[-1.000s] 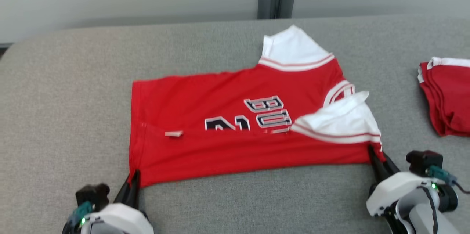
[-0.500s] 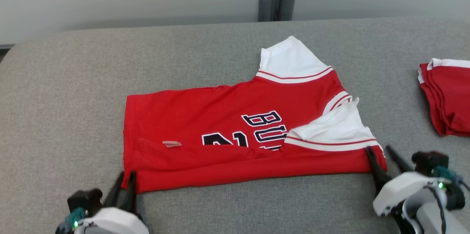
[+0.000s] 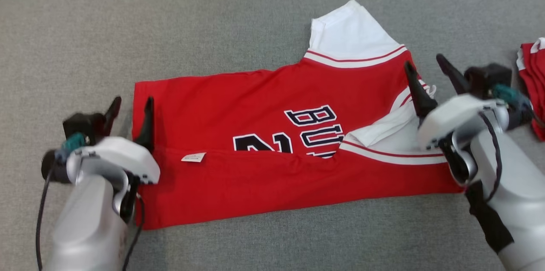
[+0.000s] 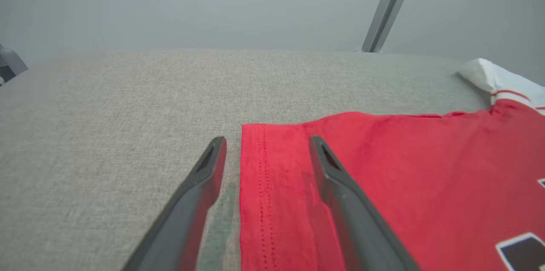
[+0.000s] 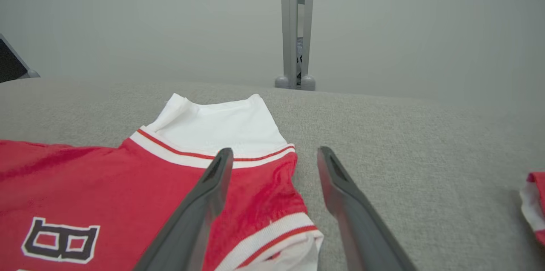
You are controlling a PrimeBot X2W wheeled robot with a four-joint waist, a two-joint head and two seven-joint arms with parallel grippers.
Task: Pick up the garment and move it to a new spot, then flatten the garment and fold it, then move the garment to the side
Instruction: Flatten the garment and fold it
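Observation:
The garment is a red jersey with white sleeves and dark lettering. It lies on the grey table, its near long edge folded over onto the body. My left gripper stands open above the jersey's left hem, one finger over the cloth and one over the table. My right gripper is open above the right end by the collar; in the right wrist view the red cloth and white trim lie between and below its fingers. Neither holds anything.
A second pile of red and white cloth lies at the table's right edge, also in the right wrist view. A grey post rises behind the table's far edge. Bare grey table surrounds the jersey.
Both grippers have let go of the folded near edge, opened wide and moved away from me over the jersey's ends. The head camera has tilted down, shifting the whole picture.

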